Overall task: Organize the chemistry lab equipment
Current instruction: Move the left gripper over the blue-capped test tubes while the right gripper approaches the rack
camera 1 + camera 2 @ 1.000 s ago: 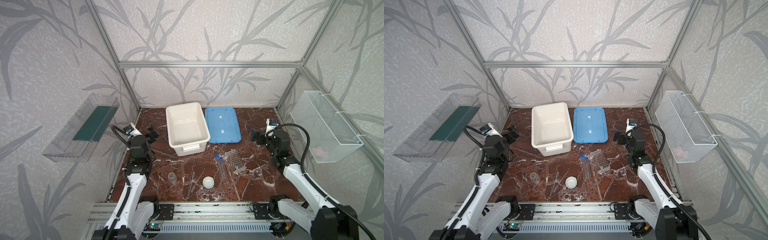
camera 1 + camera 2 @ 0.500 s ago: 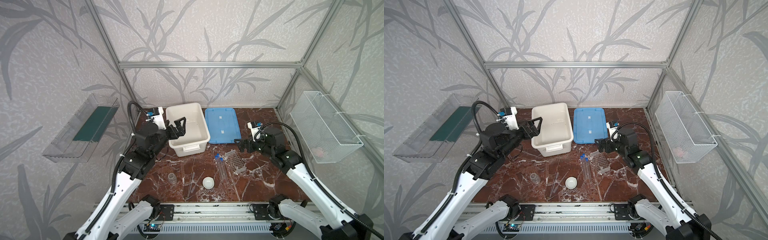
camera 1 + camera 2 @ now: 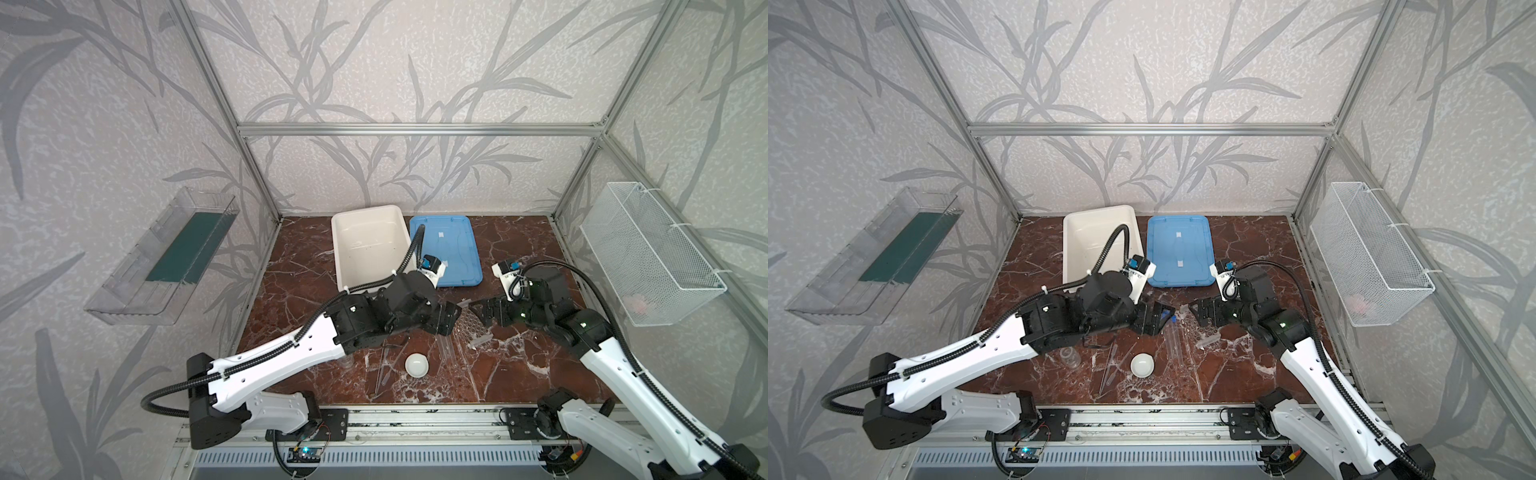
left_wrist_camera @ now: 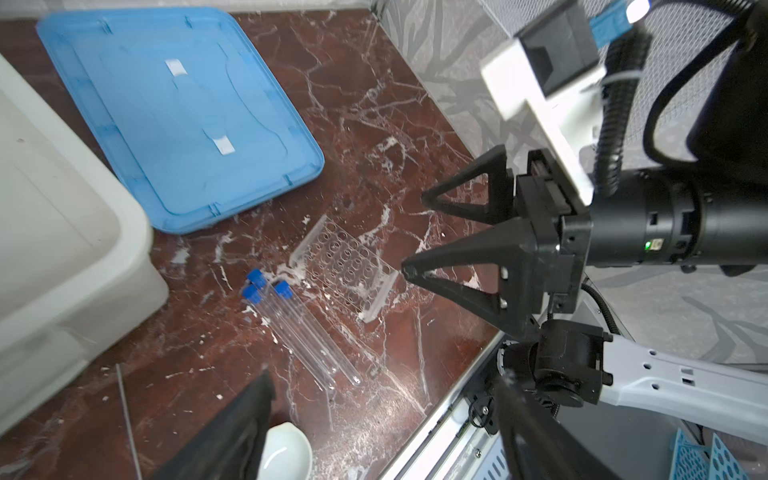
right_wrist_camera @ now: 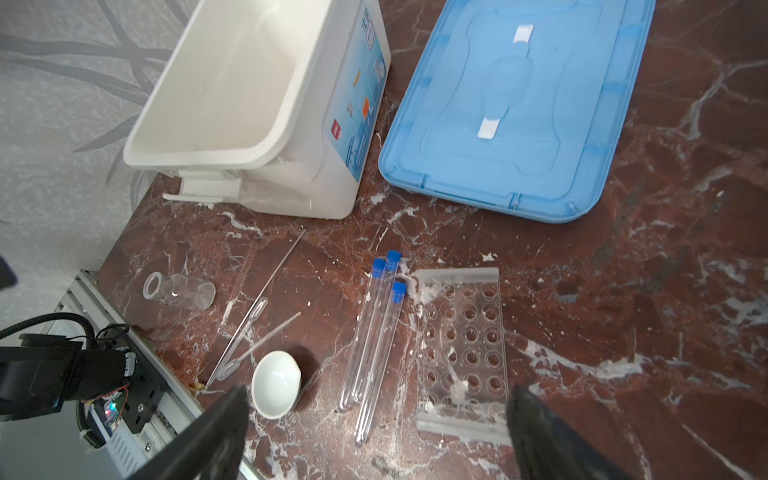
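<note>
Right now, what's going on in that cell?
Nothing is held. The left gripper and right gripper face each other, both open, above the three blue-capped test tubes and the clear honeycomb rack, which lie side by side on the marble tabletop. The small clear jar, white dish, glass rod and pipette sit loose to one side. The white tub is empty, with its blue lid beside it.

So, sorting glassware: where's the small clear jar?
In a top view, the small clear jar lies front-left, left of the small round white dish.
</note>
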Motion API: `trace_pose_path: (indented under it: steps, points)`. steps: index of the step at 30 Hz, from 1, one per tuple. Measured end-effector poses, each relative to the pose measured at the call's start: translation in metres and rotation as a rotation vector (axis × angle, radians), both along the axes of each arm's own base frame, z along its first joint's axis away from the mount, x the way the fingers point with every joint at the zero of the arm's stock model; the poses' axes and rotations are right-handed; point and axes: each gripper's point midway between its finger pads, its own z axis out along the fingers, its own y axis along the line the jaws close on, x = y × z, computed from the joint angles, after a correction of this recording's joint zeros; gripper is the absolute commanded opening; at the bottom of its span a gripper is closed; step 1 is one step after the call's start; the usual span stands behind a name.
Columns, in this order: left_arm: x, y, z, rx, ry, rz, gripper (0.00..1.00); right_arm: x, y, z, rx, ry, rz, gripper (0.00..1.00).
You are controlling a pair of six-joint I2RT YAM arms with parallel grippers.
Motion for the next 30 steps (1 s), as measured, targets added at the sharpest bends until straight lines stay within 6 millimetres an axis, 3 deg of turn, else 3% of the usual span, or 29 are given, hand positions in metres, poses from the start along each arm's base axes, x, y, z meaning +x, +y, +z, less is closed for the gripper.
trace_pose_path:
  steps: [4,8,12,24,30]
  points:
    - [0.002,0.002,-0.047,0.091,0.064,0.045,0.70,-0.007,-0.007,-0.016,-0.019,0.051,-0.018,0.87]
    - [0.009,-0.002,-0.093,0.171,0.104,0.091,0.55,-0.011,-0.011,-0.029,-0.039,0.083,-0.035,0.83]
    - [0.020,-0.009,-0.124,0.220,0.112,0.132,0.52,-0.011,-0.014,-0.035,-0.053,0.092,-0.049,0.81]
    - [0.047,-0.010,-0.198,0.358,0.154,0.245,0.40,-0.013,-0.021,-0.049,-0.087,0.111,-0.072,0.81]
    - [0.053,-0.008,-0.217,0.390,0.181,0.268,0.37,-0.013,-0.024,-0.054,-0.101,0.118,-0.081,0.81]
